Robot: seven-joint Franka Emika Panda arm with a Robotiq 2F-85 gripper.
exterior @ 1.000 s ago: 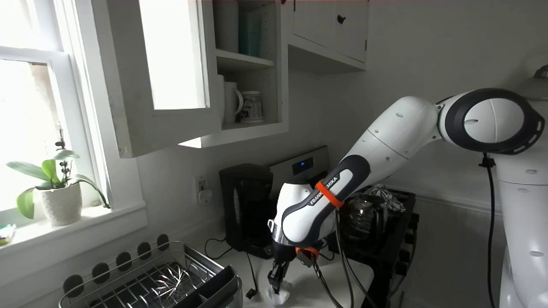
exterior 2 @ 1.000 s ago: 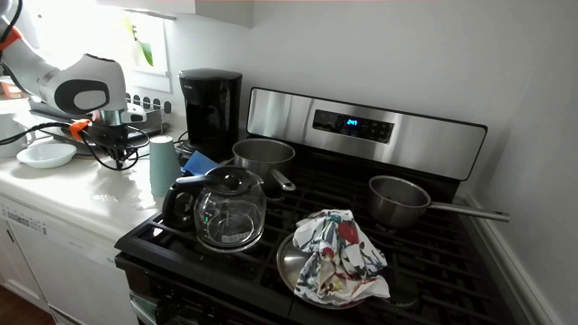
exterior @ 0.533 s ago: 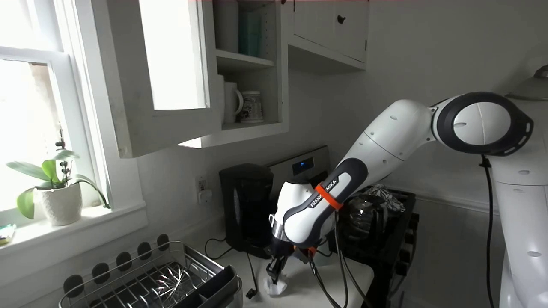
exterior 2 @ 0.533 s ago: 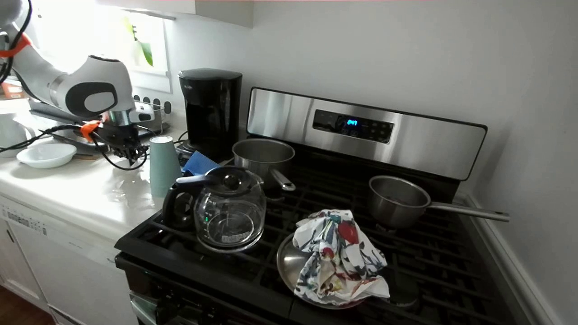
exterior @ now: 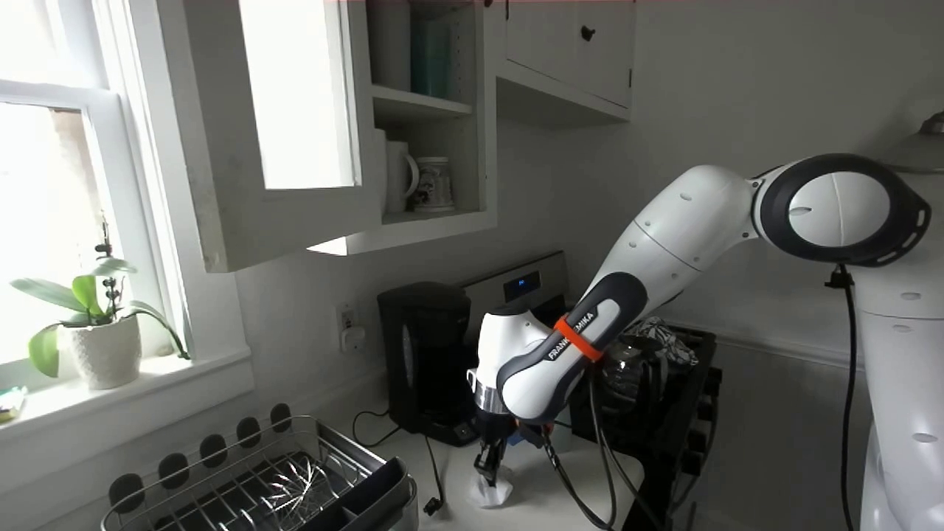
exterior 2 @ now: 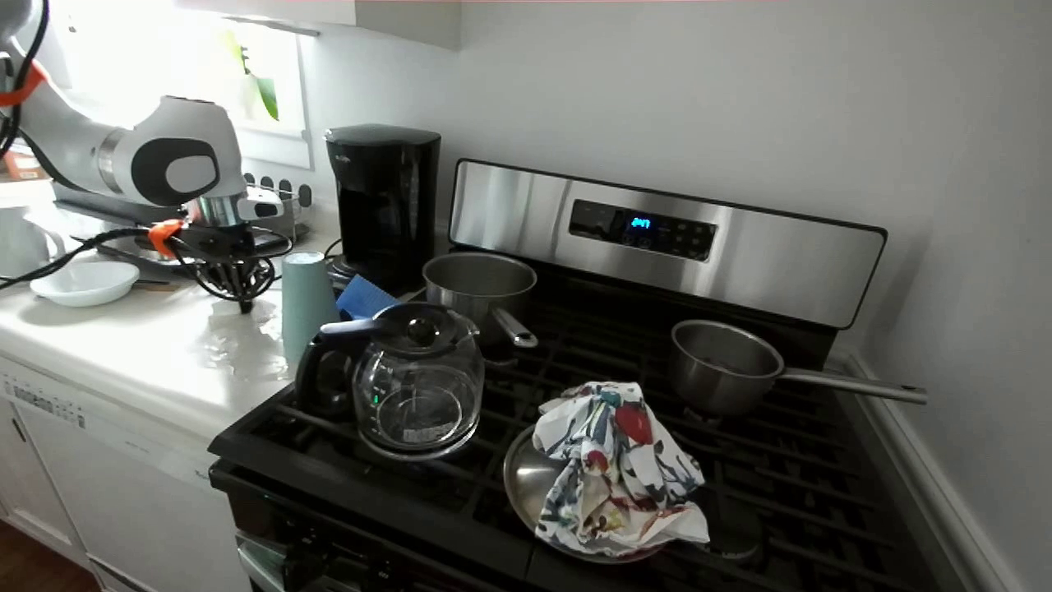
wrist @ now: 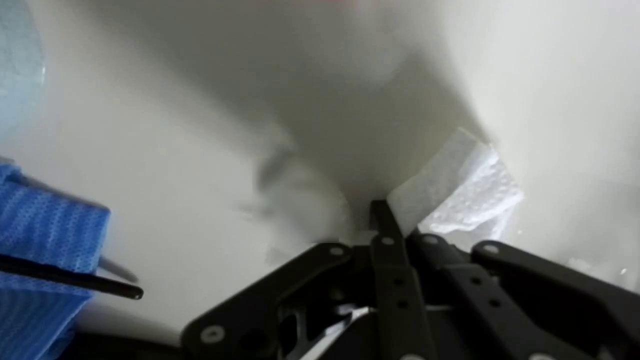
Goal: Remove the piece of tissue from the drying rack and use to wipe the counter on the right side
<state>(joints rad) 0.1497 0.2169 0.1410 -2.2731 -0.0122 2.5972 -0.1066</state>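
The piece of tissue (exterior: 491,495) is white and crumpled, on or just above the white counter (exterior: 542,509). My gripper (exterior: 488,478) points down and is shut on it. In the wrist view the tissue (wrist: 460,185) sticks out to the right of the closed fingertips (wrist: 395,220). In an exterior view the gripper (exterior 2: 244,304) is low over the counter (exterior 2: 156,345), and the tissue is lost in glare there. The drying rack (exterior: 346,459) stands left of the gripper with silvery utensils in it. Shiny wet-looking patches (exterior 2: 226,349) lie on the counter near the gripper.
A pale blue cup (exterior 2: 308,308) stands close beside the gripper, near the stove edge. A blue cloth (exterior 2: 366,298) lies behind it; it also shows in the wrist view (wrist: 45,225). The black coffee maker (exterior: 424,361) and its cord are behind. A glass carafe (exterior 2: 419,386) sits on the stove.
My gripper, still holding the tissue, has moved a short way over the counter, toward the stove. The pale blue cup has shifted slightly toward the stove.
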